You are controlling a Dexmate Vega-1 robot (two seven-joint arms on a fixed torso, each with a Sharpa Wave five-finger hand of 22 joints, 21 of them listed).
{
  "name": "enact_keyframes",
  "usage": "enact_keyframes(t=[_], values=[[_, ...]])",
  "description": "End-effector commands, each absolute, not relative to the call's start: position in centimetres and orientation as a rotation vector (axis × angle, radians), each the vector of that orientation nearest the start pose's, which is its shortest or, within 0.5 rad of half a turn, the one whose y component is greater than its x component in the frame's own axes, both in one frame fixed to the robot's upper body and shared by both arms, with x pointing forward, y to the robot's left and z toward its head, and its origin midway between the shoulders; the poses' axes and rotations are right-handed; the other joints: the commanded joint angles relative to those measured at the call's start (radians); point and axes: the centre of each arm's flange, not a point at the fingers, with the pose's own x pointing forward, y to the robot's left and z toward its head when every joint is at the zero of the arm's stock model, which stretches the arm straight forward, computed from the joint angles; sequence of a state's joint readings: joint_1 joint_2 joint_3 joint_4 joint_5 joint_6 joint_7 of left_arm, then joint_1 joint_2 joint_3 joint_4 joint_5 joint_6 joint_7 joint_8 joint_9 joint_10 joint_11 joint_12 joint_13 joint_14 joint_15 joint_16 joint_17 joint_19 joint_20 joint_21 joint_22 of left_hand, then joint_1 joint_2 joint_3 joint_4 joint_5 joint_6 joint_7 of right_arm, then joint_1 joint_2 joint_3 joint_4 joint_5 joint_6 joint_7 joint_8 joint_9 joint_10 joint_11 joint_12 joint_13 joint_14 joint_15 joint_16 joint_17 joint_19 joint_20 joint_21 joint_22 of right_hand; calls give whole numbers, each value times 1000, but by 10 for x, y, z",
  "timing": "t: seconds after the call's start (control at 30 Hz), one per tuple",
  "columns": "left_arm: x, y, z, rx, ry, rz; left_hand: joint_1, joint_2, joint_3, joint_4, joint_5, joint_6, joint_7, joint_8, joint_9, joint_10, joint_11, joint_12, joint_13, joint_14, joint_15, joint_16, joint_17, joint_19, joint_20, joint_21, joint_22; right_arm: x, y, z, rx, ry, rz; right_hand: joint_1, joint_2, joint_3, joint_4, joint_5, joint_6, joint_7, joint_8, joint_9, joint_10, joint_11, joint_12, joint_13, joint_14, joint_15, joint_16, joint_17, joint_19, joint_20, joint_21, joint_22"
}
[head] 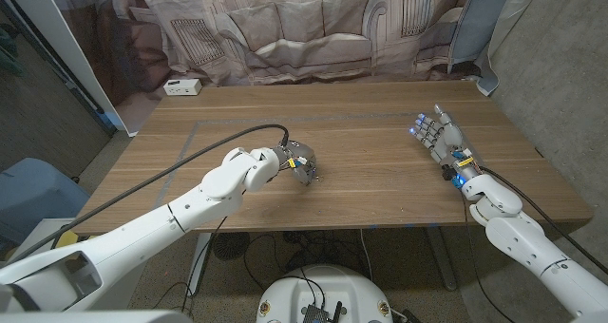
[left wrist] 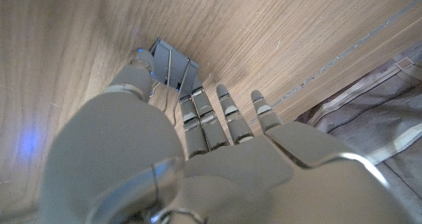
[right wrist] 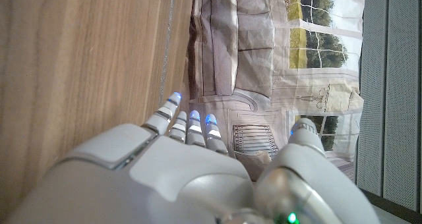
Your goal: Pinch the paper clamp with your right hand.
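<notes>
The left hand's fingers (left wrist: 198,115) reach down onto the paper clamp (left wrist: 170,64), and in the left wrist view the thumb lies along one side of its dark body while the other fingers come at its wire handles from the other side; the clamp seems to sit between thumb and fingers, but whether they actually press it or only touch it I cannot tell. In the head view the left hand (head: 296,163) covers most of the clamp (head: 306,171), of which only a dark bit shows under the fingertips. The clamp lies on the wooden table (head: 380,185) about midway between the left and right edges, somewhat nearer the front edge than the back.

The right hand (head: 439,136) is well apart from the clamp, near the table's right edge. Its fingers are straight and slightly spread, holding nothing, and small blue lights glow at their tips. The right wrist view shows those fingers (right wrist: 191,128) extended beside the tabletop, pointing toward a printed backdrop (right wrist: 277,66).

A small white box (head: 180,87) sits near the back left corner of the table. The backdrop, printed with a sofa, hangs behind the back edge.
</notes>
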State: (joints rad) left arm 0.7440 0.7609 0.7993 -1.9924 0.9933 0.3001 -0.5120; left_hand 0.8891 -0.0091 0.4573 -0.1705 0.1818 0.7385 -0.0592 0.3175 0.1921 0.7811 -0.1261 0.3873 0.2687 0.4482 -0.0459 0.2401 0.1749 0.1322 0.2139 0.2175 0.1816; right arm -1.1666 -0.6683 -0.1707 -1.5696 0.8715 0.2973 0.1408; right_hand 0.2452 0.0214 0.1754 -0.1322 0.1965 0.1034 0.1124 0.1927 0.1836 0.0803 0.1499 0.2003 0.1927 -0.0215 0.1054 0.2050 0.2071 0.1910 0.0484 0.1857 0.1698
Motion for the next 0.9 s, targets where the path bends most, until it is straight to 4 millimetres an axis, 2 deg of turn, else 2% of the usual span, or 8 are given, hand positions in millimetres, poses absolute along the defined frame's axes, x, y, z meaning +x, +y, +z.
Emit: enact_keyframes(t=[0.03, 0.63, 0.9], values=[[557, 121, -27, 1828, -488, -195, 65, 47, 4, 1, 12, 90, -4, 10, 5, 91, -54, 6, 7, 33, -66, 8, 2, 30, 1, 12, -1, 578, -353, -69, 168, -587, 264, 10, 3, -3, 2, -3, 7, 0, 4, 4, 6, 1, 3, 3, 7, 2, 4, 2, -4, 4, 5, 3], [561, 118, -7, 1694, -560, -123, 94, 60, -2, 0, 16, 135, 6, 14, 6, 134, -50, 9, 13, 77, -72, 14, 2, 76, 2, 17, -1, 572, -359, -61, 160, -614, 244, 11, 5, -4, 3, -3, 7, 1, 3, 4, 9, 2, 3, 3, 8, -1, 4, 3, -6, 5, 5, 3], [559, 120, 1, 1554, -634, -58, 101, 62, -3, -1, 17, 140, 6, 13, 7, 140, -49, 8, 15, 83, -71, 13, 1, 86, 2, 18, -1, 567, -360, -55, 144, -631, 246, 12, 5, -4, 3, -3, 7, 0, 4, 4, 10, 3, 4, 3, 8, 1, 4, 3, -6, 5, 6, 3]])
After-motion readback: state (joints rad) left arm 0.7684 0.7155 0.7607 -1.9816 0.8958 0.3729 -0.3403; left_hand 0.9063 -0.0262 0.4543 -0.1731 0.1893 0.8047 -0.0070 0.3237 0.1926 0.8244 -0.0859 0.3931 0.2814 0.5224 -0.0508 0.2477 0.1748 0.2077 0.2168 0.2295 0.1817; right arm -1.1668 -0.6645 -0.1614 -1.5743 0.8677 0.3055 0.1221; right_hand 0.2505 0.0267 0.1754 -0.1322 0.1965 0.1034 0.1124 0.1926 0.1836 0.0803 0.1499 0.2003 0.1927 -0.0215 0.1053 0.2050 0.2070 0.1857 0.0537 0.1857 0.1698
